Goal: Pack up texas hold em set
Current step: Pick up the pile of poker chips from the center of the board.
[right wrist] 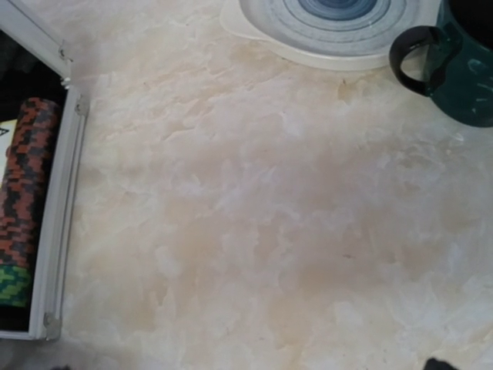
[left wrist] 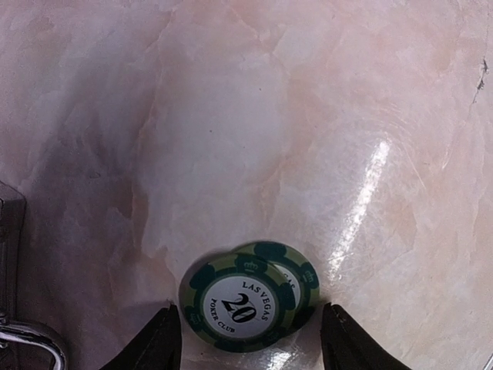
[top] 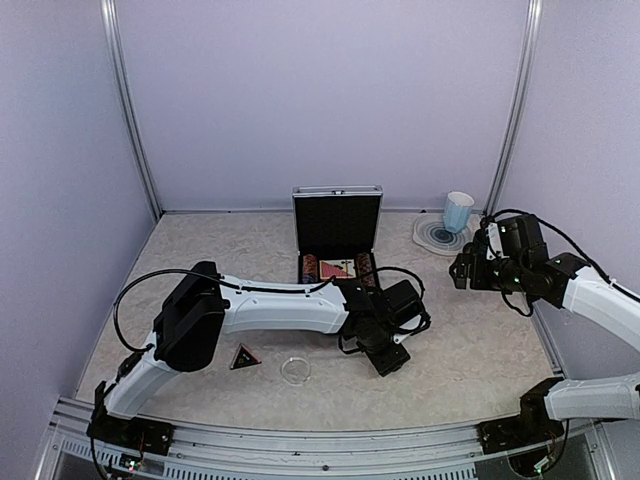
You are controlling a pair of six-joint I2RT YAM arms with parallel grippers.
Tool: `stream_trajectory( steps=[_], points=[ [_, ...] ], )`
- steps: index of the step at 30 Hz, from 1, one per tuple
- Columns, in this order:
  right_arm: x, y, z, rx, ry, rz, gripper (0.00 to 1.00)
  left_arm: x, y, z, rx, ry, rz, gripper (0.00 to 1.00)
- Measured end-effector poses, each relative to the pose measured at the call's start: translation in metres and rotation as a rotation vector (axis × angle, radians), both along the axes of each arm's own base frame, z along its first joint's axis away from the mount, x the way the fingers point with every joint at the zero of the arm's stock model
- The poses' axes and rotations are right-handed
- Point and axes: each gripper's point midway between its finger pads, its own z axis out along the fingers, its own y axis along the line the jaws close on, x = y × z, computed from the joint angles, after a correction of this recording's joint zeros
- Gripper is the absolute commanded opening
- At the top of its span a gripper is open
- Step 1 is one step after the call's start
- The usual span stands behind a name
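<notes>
From above, the open case point(top: 337, 236) stands at the back of the table point(top: 200, 250), lid upright. The left gripper point(top: 386, 352) hangs low in front of it. A black triangle point(top: 245, 357) and a clear disc point(top: 295, 371) lie loose near the front edge. The right gripper point(top: 462, 268) waits beside the coaster point(top: 438, 236) and the light-blue mug point(top: 458, 211); it is spread open.

The left wrist view shows the fingers point(left wrist: 158, 345) spread wide on either side of two overlapping green chips point(left wrist: 248, 304), gripping nothing. On closing they may slide the top chip off, or pinch only one.

The right wrist view shows a chip row point(right wrist: 27, 193) inside the case, and a dark mug point(right wrist: 454, 73).
</notes>
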Motion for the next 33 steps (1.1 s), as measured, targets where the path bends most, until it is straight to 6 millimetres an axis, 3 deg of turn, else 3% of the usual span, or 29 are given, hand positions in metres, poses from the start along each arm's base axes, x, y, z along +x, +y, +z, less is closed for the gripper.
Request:
stream_trajectory(
  steps=[14, 33],
  points=[
    [0.001, 0.001, -0.001, 0.007, 0.002, 0.007, 0.99, -0.008, -0.007, 0.002, -0.03, 0.036, -0.036, 0.53],
    [0.001, 0.004, -0.001, 0.014, 0.006, 0.019, 0.99, -0.009, -0.011, 0.0, -0.029, 0.011, -0.036, 0.56]
  ],
)
